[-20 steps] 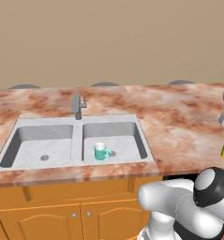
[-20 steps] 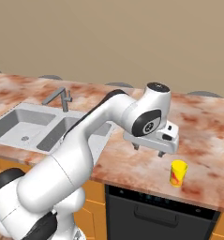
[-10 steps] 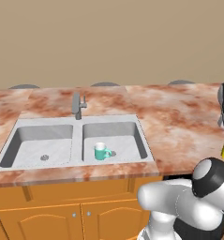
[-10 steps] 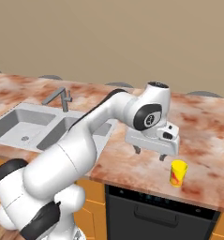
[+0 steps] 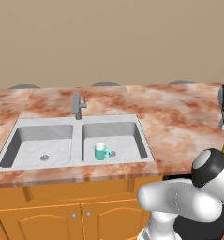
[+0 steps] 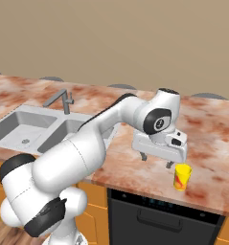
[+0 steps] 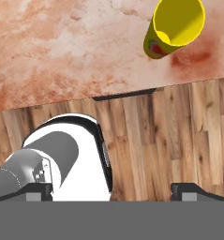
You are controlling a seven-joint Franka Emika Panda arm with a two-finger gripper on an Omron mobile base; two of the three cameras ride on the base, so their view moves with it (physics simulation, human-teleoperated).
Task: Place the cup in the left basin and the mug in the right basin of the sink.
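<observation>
Claw (image 6: 158, 161) spread wide above empty yellow cup (image 6: 182, 176) on counter, teal mug (image 5: 101, 151) upright in right basin (image 5: 127, 141)

I see a yellow cup (image 6: 182, 176) with a red mark on its side, a teal mug (image 5: 101, 151) with white inside, and a grey sink (image 5: 76, 162). Counter (image 5: 179, 122) is mottled reddish-brown marble; cabinets (image 5: 62, 206) are orange wood.
</observation>
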